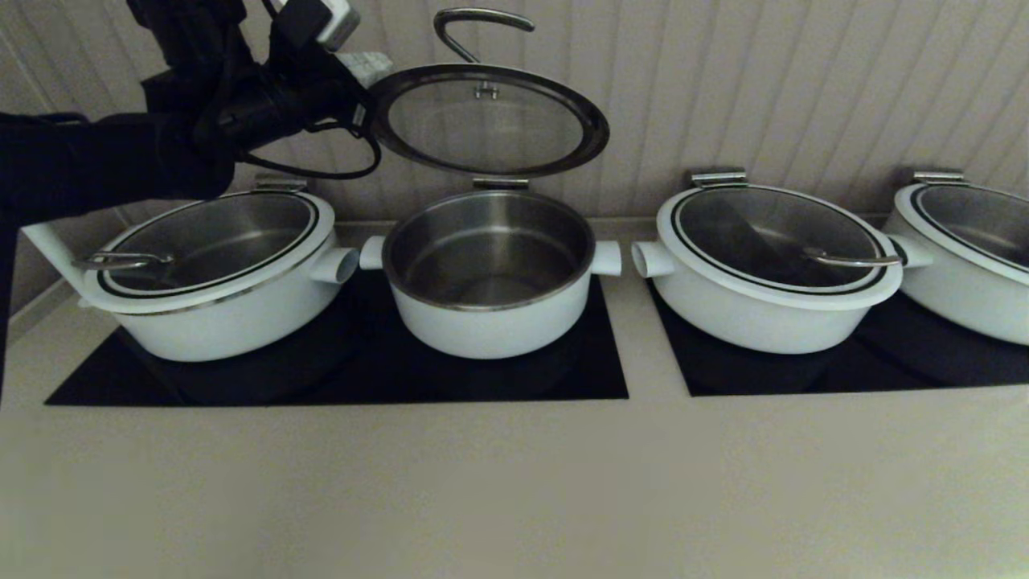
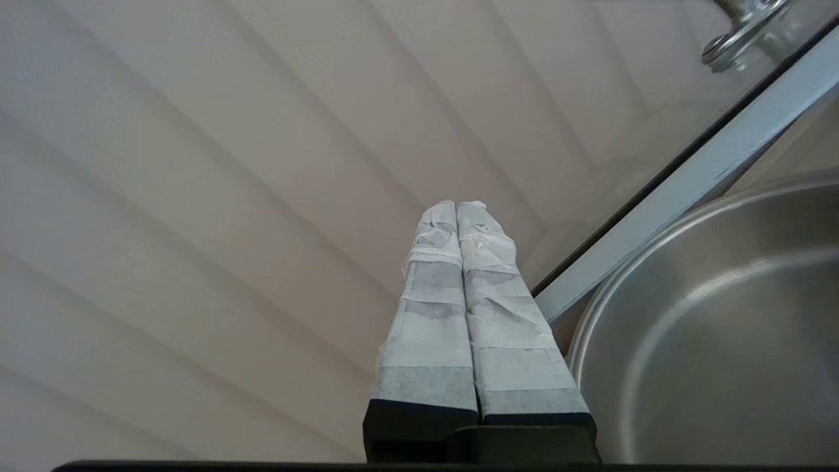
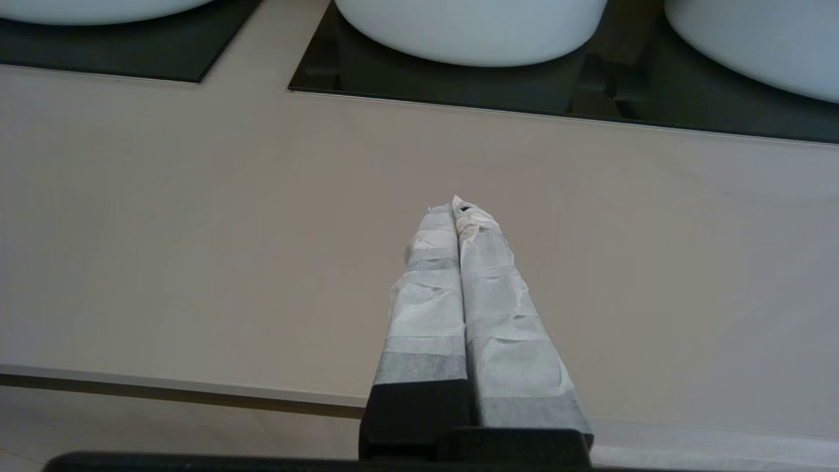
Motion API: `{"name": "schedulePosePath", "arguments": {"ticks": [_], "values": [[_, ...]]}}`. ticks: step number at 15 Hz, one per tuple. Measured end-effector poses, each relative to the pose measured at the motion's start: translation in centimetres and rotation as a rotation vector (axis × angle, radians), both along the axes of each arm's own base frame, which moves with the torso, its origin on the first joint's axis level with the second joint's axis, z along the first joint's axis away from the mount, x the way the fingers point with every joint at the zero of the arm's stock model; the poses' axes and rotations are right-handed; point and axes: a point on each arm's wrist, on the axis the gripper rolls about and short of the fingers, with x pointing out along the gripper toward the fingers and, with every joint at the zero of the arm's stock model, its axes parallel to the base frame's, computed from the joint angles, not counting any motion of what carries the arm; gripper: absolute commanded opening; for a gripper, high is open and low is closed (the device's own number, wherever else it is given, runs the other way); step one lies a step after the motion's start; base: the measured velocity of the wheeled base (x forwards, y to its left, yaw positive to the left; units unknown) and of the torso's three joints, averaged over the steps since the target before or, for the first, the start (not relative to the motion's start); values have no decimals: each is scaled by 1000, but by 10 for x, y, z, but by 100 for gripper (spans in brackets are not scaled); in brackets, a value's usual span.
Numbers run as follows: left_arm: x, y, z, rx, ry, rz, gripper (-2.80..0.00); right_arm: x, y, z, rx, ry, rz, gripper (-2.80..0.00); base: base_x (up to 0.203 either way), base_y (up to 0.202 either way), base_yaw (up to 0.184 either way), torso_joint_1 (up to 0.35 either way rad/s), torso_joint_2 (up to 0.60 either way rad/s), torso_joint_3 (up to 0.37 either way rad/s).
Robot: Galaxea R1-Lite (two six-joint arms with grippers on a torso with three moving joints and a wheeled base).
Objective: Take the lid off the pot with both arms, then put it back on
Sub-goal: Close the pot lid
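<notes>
Left gripper (image 2: 459, 210) is up high beside the left edge of the raised lid (image 1: 486, 121), fingers pressed together with nothing between them. Looks like the fingertips sit just beside or under the lid's rim, propping it rather than pinching it; contact itself is hidden behind the wrist in the head view, so can't confirm touching. Left wrist view shows the lid's pale rim running diagonally just beside the closed fingers, with steel bowl below.

Lid stands tilted open, hinged at the back of the pot (image 1: 490, 281) on a small steel bracket (image 1: 500, 183), glass facing forward, curved steel handle (image 1: 478, 28) sticking up on top. Pot is uncovered, steel inside empty, sitting on the black cooktop (image 1: 338, 378) between wider lidded pots: one to its left (image 1: 217, 273), one to its right (image 1: 772, 273), and another at the far right (image 1: 965, 257).

Right gripper (image 3: 455, 210) is parked low over the beige counter (image 3: 196, 229) in front of the cooktop, fingers closed on nothing, well apart from the lid. Not seen in the head view.

Judgement: lift phase is done; lowering the lid back is what remains.
</notes>
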Motion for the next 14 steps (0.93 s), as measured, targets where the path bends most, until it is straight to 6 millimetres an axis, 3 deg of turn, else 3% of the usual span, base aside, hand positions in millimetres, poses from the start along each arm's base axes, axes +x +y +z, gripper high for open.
{"name": "schedulePosePath", "arguments": {"ticks": [14], "values": [[-16, 2, 11, 11, -18, 4, -280, 0, 0, 0, 0, 0, 0, -280, 0, 0, 0, 0, 0, 0]]}}
